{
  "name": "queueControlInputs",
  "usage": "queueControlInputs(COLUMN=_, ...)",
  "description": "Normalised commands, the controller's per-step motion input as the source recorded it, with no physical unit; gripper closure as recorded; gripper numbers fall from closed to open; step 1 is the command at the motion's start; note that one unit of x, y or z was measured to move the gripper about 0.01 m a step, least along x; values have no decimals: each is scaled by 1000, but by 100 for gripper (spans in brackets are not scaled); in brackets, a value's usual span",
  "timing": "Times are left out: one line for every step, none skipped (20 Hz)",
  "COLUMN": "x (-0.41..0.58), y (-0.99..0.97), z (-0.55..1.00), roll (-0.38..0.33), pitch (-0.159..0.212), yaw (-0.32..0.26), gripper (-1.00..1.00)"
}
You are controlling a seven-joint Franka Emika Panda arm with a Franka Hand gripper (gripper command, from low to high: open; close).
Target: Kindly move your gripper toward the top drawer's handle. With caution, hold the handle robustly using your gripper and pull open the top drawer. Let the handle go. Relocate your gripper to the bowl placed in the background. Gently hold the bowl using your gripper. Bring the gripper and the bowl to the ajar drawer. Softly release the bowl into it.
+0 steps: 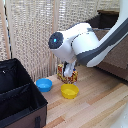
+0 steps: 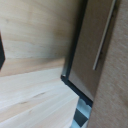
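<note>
Exterior view: the white robot arm [image 1: 82, 42] reaches in from the exterior view's right over a light wooden floor [image 1: 95, 107]; its pincer can be made out in this view, spread open. The blue bowl [image 1: 44, 84] sits on the floor near the back, before a pale reed-like screen [image 1: 30, 30], and just beside the corner of a black fabric box [image 1: 17, 95] that fills the exterior view's lower left. A yellow bowl [image 1: 69, 90] lies near it, toward the exterior view's right, apart from the blue one. Behind the yellow bowl stands a small patterned red-and-yellow box [image 1: 66, 74], partly hidden by the arm. Wrist view: the top drawer [image 2: 95, 42], grey-brown in a dark frame, appears closed, its slim silver handle [image 2: 103, 39] running along the front, with wooden floor beside the dresser.
</note>
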Motion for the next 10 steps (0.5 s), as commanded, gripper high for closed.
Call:
queueControlInputs(x=223, y=174, z=0, roll=314, pitch=175, yaw=-207, gripper=-100)
queueControlInputs(x=226, y=177, z=0, roll=313, pitch=175, yaw=-207, gripper=-100)
queueControlInputs(x=251, y=194, z=6, roll=310, pitch=175, yaw=-201, gripper=-100)
queueControlInputs(x=251, y=191, z=6, roll=310, pitch=174, yaw=-201, gripper=-100)
queueControlInputs(x=246, y=186, z=6, roll=310, pitch=172, yaw=-205, gripper=-100)
queueControlInputs(x=243, y=174, z=9, roll=311, pitch=170, yaw=-209, gripper=-100)
queueControlInputs(x=243, y=169, z=14, roll=310, pitch=168, yaw=-212, gripper=-100)
queueControlInputs(x=251, y=166, z=17, roll=308, pitch=168, yaw=-213, gripper=-100)
queueControlInputs(x=254, y=171, z=20, roll=305, pitch=165, yaw=-213, gripper=-100)
queueControlInputs(x=271, y=180, z=26, roll=303, pitch=166, yaw=-210, gripper=-100)
